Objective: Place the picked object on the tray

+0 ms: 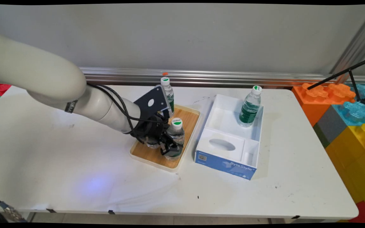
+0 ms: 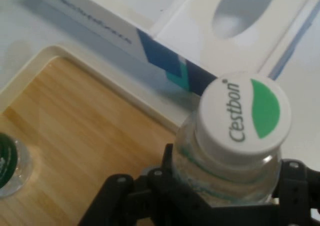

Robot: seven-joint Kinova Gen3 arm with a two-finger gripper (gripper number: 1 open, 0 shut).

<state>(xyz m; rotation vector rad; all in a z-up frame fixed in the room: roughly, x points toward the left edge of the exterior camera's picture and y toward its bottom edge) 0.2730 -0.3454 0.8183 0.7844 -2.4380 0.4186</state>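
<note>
A clear bottle (image 1: 175, 139) with a white-and-green cap is held in the gripper (image 1: 169, 146), whose jaws are closed on its body below the neck; in the hand view the black linkage is seen on both sides of the bottle (image 2: 231, 156). The bottle stands upright at the near right part of a wooden tray (image 1: 187, 122), close to the tray's right rim.

The grasp is judged best kept firm and level, since thin plastic can be squeezed out of shape and a tilted bottle may slip. Room should be watched on the right, where a white-and-blue box (image 1: 225, 164) lies just beside the tray, and behind, where a second bottle (image 1: 168, 91) stands at the tray's far edge. A third bottle (image 1: 250, 107) stands in the box.

The arm is stretched in from the upper left and angled down low over the tabletop (image 1: 59, 152), with the hand brought in sideways and black cables hung along the wrist.
</note>
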